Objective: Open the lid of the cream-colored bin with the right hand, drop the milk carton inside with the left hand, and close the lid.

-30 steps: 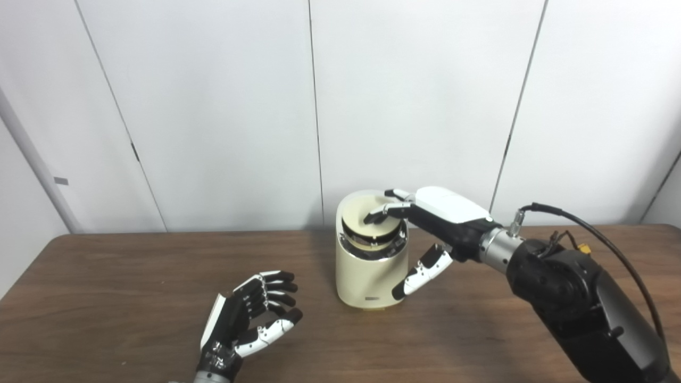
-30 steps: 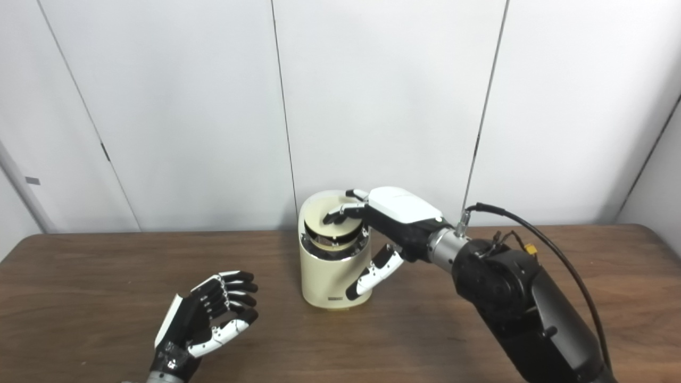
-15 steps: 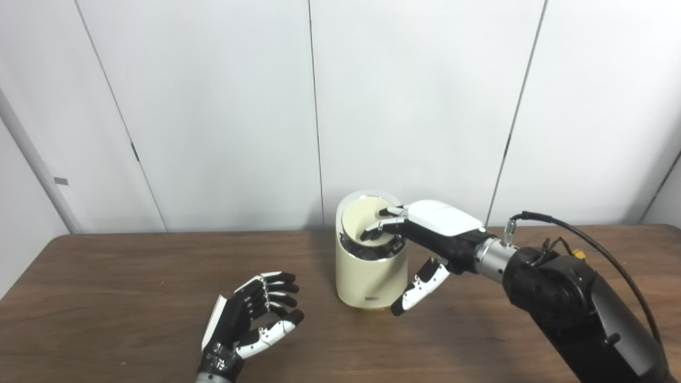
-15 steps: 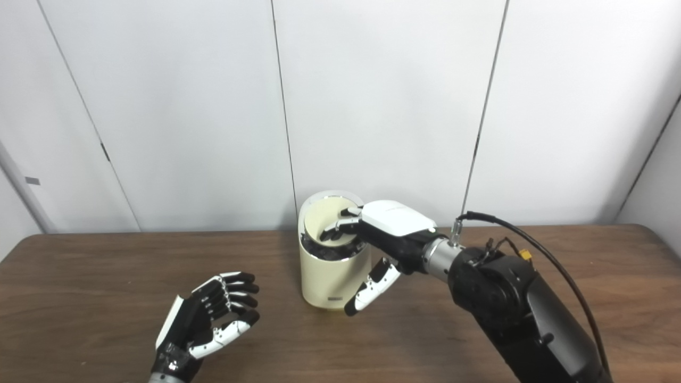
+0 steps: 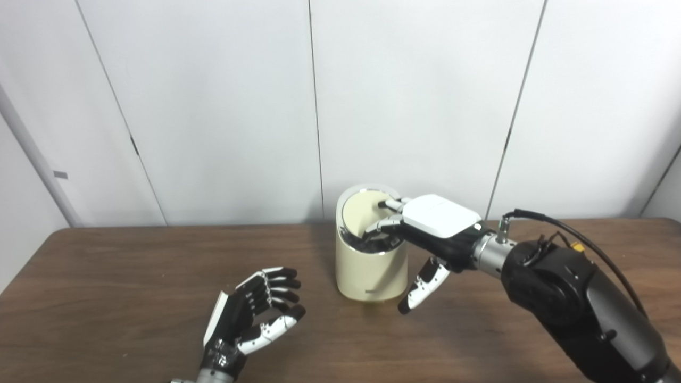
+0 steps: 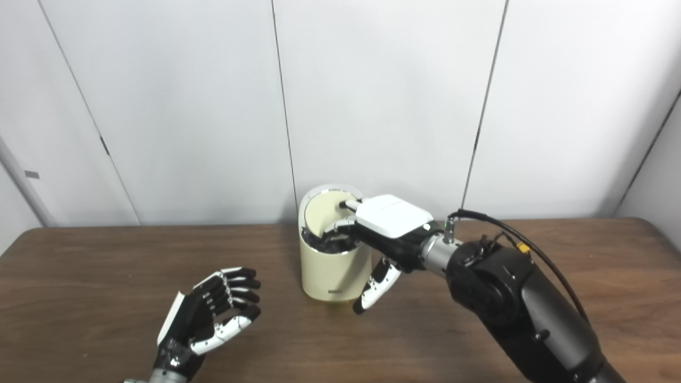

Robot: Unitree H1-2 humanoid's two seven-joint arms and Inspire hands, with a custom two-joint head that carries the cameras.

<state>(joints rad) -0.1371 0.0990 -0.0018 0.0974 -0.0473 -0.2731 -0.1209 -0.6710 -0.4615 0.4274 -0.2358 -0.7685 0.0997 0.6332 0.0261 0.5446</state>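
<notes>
our right hand (image 5: 433, 229) presses curled fingers (image 5: 384, 224) onto the tilted lid (image 5: 360, 210) of the cream-colored bin (image 5: 370, 266), a smooth, chrome-rimmed cylinder at mid-table against the white wall panels (image 5: 213, 106). it grips nothing, thumb hanging alongside. our left hand (image 5: 250, 314) hovers cupped and empty over bare dark wood table (image 5: 106, 298), well apart.

The bin (image 5: 371, 260) stands on the table (image 5: 106, 276), near its back edge — the wall (image 5: 213, 106) just behind. Right hand (image 5: 431, 229) lies over the lid (image 5: 360, 211); left hand (image 5: 250, 314) sits left — nearer the front.
</notes>
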